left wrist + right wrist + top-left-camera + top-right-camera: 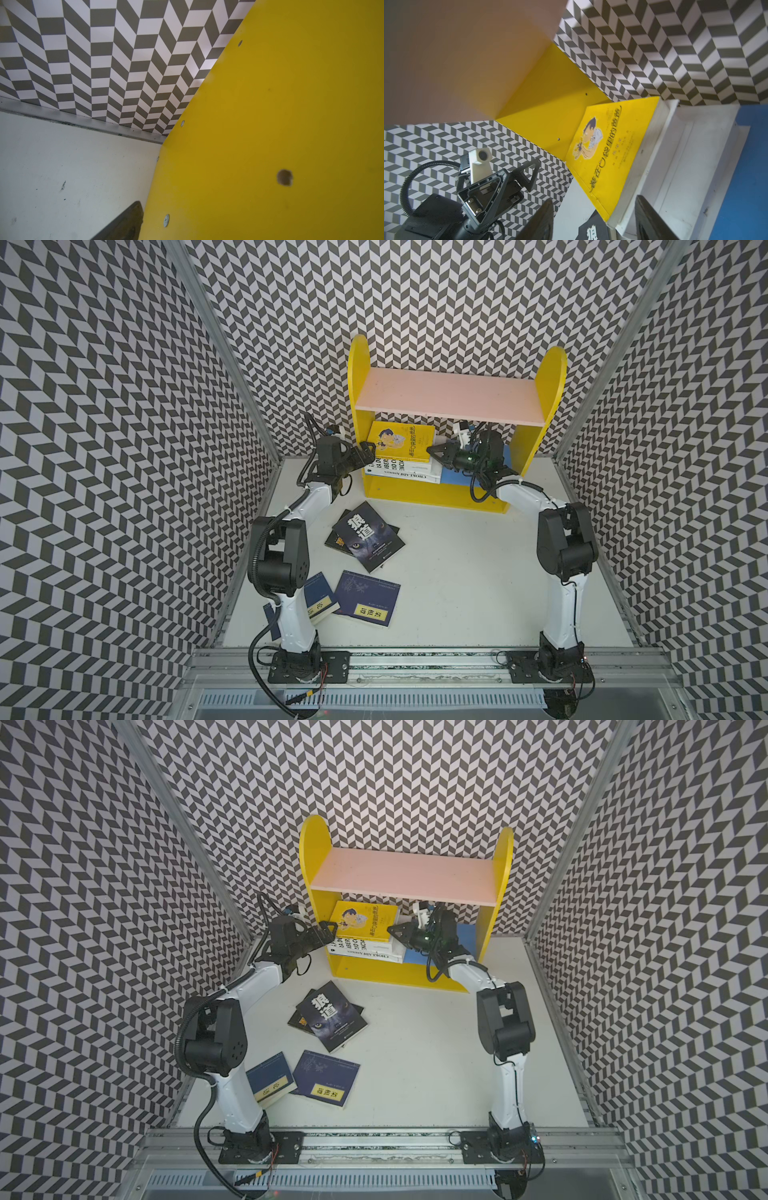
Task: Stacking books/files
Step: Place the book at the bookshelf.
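The yellow shelf (436, 494) stands at the back of the bench (465, 580), with a pink board (449, 400) as its upper level and a blue board (451, 477) below it. In the lower compartment, against the left side panel, 3 books lie flat in a stack. The yellow cartoon book (401, 441) is on top of 2 white books (399, 477) whose black lettering faces the front.

The left claw (365, 451) hangs at the outer face of the shelf's left side panel, jaws spread wide and holding nothing. Its wrist view is mostly filled by that yellow panel.

The right claw (434, 450) reaches into the lower compartment from the right and points at the right edge of the yellow cartoon book. In its wrist view the 2 fingers (544, 222) show a gap, with the corner of the stack seen in it. I cannot tell whether they press on the book.

On the bench in front of the shelf, a black book (368, 537) lies askew on a second black book (337, 540). Nearer the arm bases lie 2 navy books with yellow labels. One (365, 603) is in the open, and the other (320, 603) is just beside it, partly hidden by the left arm.
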Controlling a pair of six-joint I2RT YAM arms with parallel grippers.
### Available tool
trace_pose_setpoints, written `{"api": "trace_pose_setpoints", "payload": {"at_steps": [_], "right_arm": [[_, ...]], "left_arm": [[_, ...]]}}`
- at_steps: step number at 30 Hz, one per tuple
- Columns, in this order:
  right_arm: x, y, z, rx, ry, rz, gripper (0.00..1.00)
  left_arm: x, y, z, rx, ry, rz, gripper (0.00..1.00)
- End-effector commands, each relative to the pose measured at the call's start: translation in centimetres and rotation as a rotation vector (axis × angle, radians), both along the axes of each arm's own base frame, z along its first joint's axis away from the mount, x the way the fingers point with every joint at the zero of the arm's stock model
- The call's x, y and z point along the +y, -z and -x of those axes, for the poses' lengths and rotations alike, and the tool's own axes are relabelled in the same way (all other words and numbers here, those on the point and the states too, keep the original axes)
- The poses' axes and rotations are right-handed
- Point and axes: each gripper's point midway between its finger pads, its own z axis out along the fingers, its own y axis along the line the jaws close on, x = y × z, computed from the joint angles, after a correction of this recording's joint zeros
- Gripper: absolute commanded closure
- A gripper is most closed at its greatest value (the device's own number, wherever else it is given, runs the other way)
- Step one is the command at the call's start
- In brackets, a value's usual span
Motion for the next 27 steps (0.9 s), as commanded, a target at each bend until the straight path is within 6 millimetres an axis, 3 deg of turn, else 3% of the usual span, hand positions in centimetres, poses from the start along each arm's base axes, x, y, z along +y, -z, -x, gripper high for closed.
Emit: {"api": "trace_pose_setpoints", "payload": {"at_steps": [1, 13, 22, 27], "right_arm": [[-0.2, -3.3, -0.8, -0.126, 0.023, -0.031, 0.82], [-1.2, -4.3, -1.3, -0.145, 0.082, -0.013, 0.65], [-3.5, -4.0, -2.0, -0.149, 0.214, 0.026, 0.68], [-3.6, -3.9, -2.1, -0.147, 0.223, 0.031, 0.74]], "left_arm": [[1.2, 1.1, -0.7, 0.042, -0.079, -0.036, 0.00], [1.7, 4.0, -1.0, 0.127, -0.131, -0.071, 0.00], [1.4, 3.8, -1.0, 0.120, -0.119, -0.051, 0.00], [1.4, 3.9, -0.9, 0.120, -0.120, -0.048, 0.00]]}}
